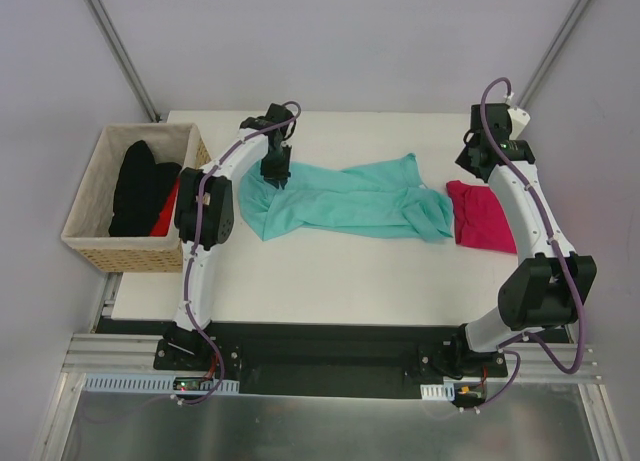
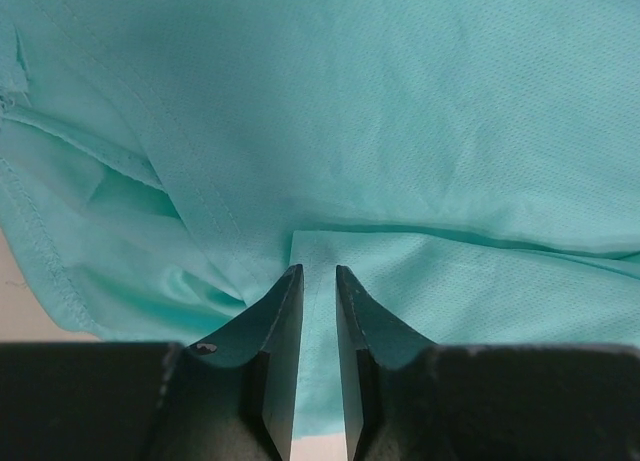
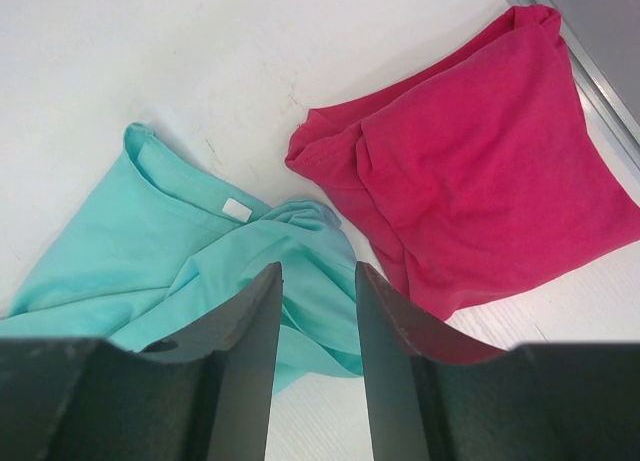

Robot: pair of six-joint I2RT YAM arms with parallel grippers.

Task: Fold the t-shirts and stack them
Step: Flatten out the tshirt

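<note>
On the worktop [image 1: 330, 281], I am watching the teal t-shirt [image 1: 350, 199] lying crumpled, with the magenta t-shirt [image 1: 482, 216] sitting just beside its right end. The left jaws are standing narrowly parted over the teal cloth's left end. The right jaws are hovering spread, gripping nothing.

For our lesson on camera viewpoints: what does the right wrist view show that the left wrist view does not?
Right wrist only: pink shirt, right gripper, a white label. Left wrist only: left gripper, a stitched hem up close. Both: teal shirt, some table.
</note>
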